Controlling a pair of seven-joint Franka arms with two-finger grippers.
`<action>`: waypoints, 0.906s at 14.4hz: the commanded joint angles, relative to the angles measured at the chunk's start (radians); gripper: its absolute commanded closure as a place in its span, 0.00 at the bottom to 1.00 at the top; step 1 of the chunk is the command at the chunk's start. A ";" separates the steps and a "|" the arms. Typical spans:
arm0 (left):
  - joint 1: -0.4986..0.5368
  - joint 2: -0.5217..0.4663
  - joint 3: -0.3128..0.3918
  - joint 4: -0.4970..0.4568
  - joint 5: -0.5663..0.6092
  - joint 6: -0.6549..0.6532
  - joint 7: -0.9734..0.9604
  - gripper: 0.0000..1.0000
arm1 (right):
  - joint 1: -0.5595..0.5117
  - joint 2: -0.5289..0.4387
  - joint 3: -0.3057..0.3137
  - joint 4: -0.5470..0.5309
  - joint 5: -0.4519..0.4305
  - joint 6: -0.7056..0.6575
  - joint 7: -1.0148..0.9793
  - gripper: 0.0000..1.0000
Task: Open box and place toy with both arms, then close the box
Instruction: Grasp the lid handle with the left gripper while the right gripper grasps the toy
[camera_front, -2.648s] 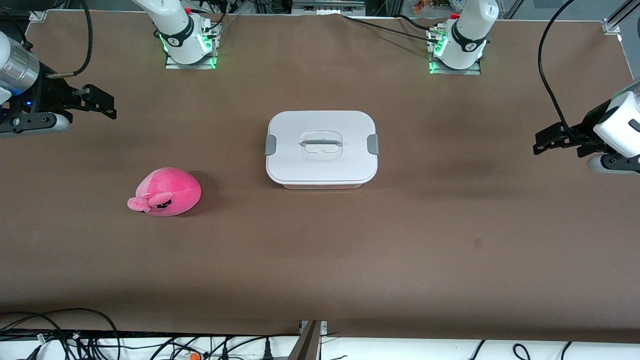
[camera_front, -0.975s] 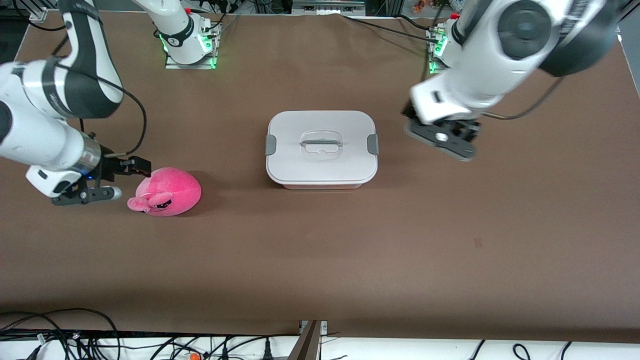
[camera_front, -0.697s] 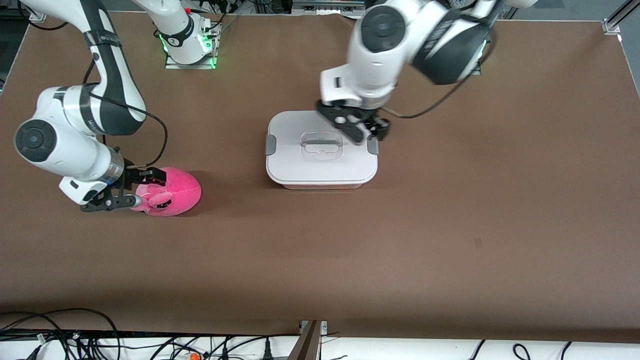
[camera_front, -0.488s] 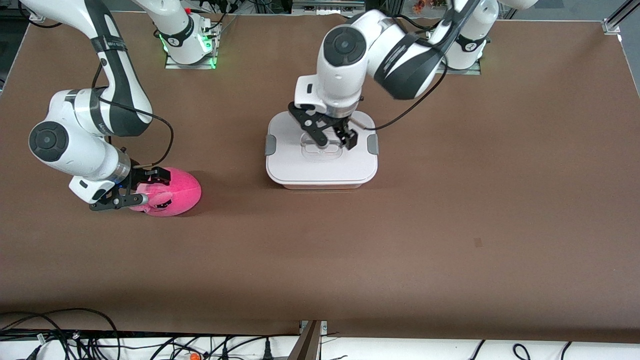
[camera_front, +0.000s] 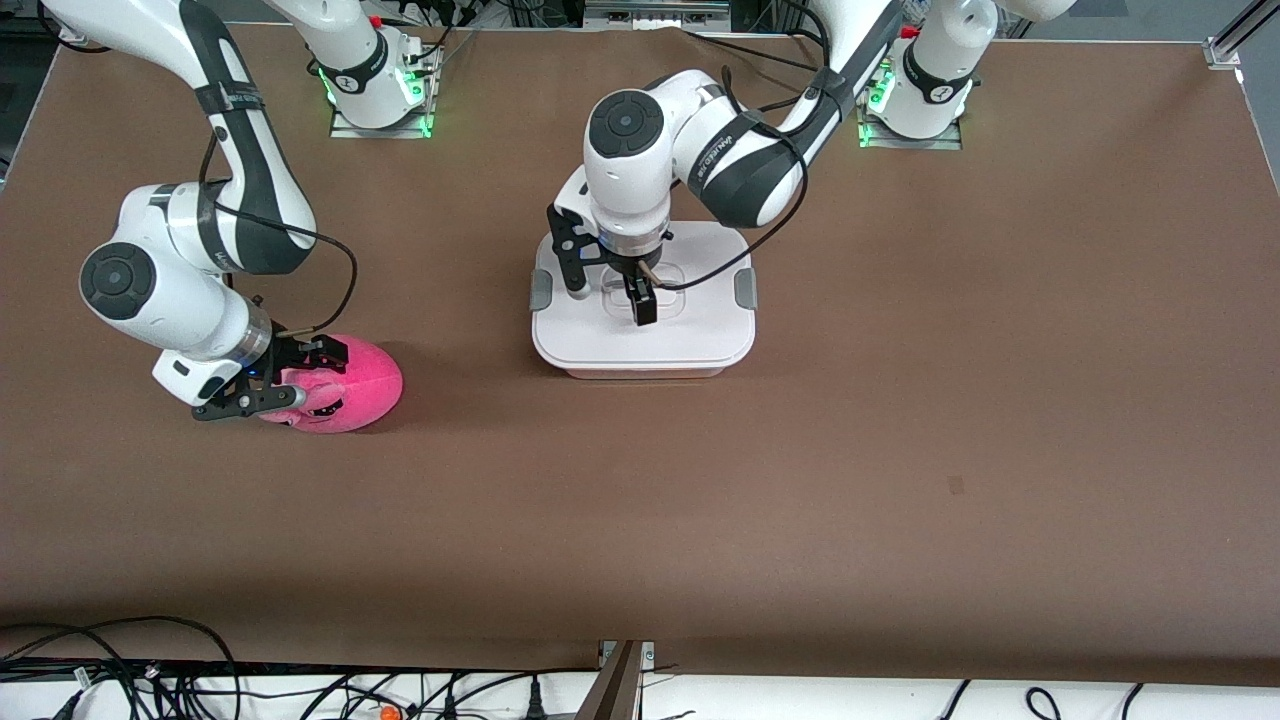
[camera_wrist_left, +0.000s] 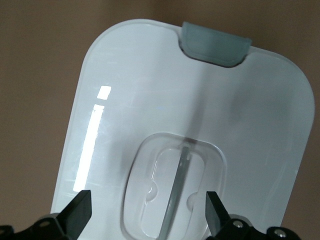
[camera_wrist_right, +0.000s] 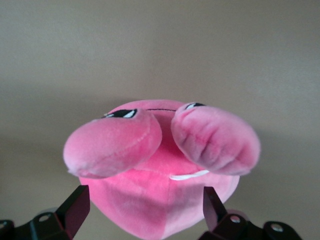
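The box (camera_front: 700, 335), a tub with a white lid and grey side clips (camera_front: 745, 288), stands closed at mid-table. My left gripper (camera_front: 607, 292) is open just over the lid's clear recessed handle (camera_wrist_left: 175, 197), one finger on each side of the handle bar. The pink plush toy (camera_front: 355, 380) lies on the table toward the right arm's end. My right gripper (camera_front: 290, 375) is open and above the toy, its fingers (camera_wrist_right: 75, 207) not yet around the plush (camera_wrist_right: 160, 170).
Brown table surface (camera_front: 800, 480) spreads wide around the box and toy. Cables (camera_front: 150, 670) lie along the table edge nearest the front camera. The arm bases (camera_front: 375, 80) stand at the table's farthest edge.
My left arm swung in from its end of the table and came down over the lid's handle. My right gripper moved in and lowered to above the toy.
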 joint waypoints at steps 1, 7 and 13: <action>-0.009 -0.002 0.014 0.009 0.018 -0.013 0.095 0.00 | -0.009 -0.014 0.002 -0.053 0.004 0.050 -0.062 0.00; -0.002 -0.025 0.014 -0.017 0.017 -0.079 0.097 0.00 | -0.033 -0.003 0.002 -0.062 0.012 0.070 -0.144 0.56; 0.001 -0.022 0.013 -0.029 0.018 -0.070 0.161 0.34 | -0.035 0.008 0.001 -0.059 0.018 0.075 -0.145 1.00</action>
